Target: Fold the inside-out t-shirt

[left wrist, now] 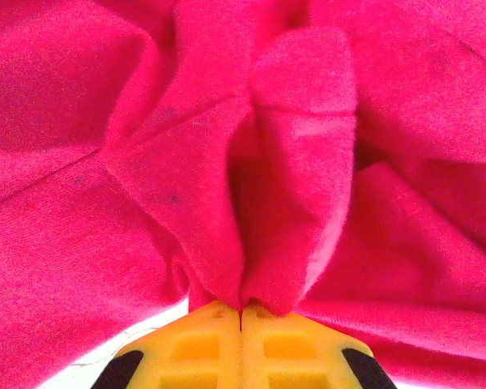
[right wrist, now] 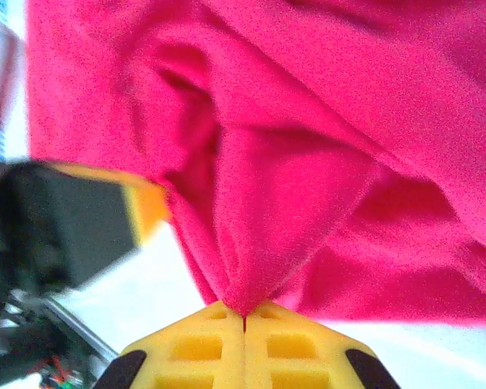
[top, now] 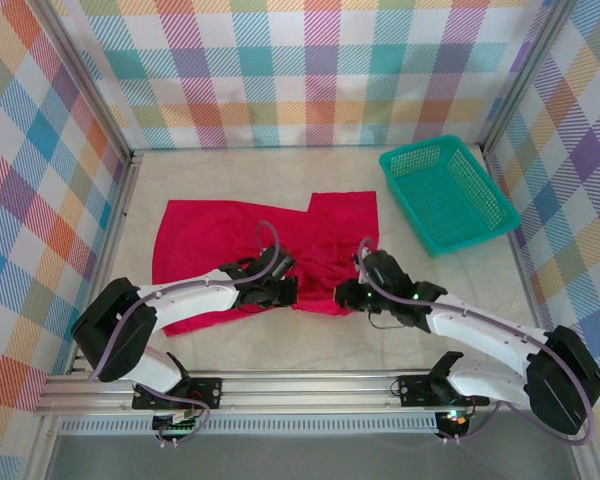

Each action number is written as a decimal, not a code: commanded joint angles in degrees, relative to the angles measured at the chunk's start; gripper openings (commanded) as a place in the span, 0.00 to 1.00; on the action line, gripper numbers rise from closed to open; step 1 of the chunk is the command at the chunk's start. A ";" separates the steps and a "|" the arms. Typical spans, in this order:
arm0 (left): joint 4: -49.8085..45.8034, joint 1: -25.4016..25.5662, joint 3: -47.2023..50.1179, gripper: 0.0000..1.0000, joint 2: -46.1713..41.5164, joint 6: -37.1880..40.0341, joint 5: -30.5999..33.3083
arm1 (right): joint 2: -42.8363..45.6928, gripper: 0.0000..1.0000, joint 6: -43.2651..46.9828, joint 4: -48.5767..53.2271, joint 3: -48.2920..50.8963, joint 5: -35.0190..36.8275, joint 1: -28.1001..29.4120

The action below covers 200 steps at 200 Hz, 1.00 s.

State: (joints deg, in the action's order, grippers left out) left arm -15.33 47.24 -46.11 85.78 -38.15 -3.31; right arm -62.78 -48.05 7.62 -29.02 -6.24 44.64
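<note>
Sprawling across the pale table (top: pixel 240 175) — plaid walls (top: pixel 310 70) around — the t-shirt (top: pixel 210 235).

The t-shirt (top: pixel 210 235) lies on the table (top: pixel 310 345) — basket (top: pixel 446 192) behind it, rightward, apart.

Bare table (top: pixel 310 345) lies open before and beyond the t-shirt (top: pixel 220 235), but the teal basket (top: pixel 445 190) blocks the far right corner (well apart from the cloth), and the left gripper (top: pixel 293 291) and right gripper (top: pixel 340 296), both clamped on its near edge, leave only a narrow gap between them.
</note>
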 commanded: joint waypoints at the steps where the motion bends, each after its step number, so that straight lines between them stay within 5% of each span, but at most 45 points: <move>1: -0.06 0.65 0.20 0.00 0.24 -0.50 2.48 | 0.91 0.00 -3.62 -2.52 3.01 1.94 0.01; 22: -6.30 1.72 -2.26 0.00 -1.56 2.08 6.84 | 0.82 0.00 -8.62 11.97 1.36 12.07 -0.02; 30: -8.81 2.50 -3.57 0.01 -2.45 3.31 9.60 | 0.99 0.16 -9.54 15.38 0.55 13.97 -0.06; 39: -11.10 3.30 -4.99 0.08 -3.33 4.70 11.91 | 1.29 0.18 -9.61 17.20 -0.31 14.96 0.01; 64: -13.40 4.99 -8.04 0.24 -4.35 7.82 12.74 | 2.14 0.24 -8.00 17.28 -3.07 14.01 -0.01; 95: -13.16 5.49 -10.62 0.27 -1.87 8.98 9.98 | -0.70 0.27 -5.51 17.02 -8.46 11.97 0.25; 155: -17.63 5.47 -19.37 0.41 9.78 11.79 15.92 | -8.59 0.30 -4.29 15.08 -14.03 10.30 1.63; 178: -19.47 4.78 -23.55 0.40 14.62 11.83 18.60 | -10.43 0.34 -4.46 14.29 -14.57 9.76 2.41; 200: -20.52 3.70 -25.50 0.19 17.80 10.68 18.66 | -12.69 0.41 -4.59 14.14 -15.82 9.67 2.93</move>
State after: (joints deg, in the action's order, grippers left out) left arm -32.25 51.83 -68.99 101.16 -27.27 12.64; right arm -73.47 -53.10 22.59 -41.98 4.21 46.83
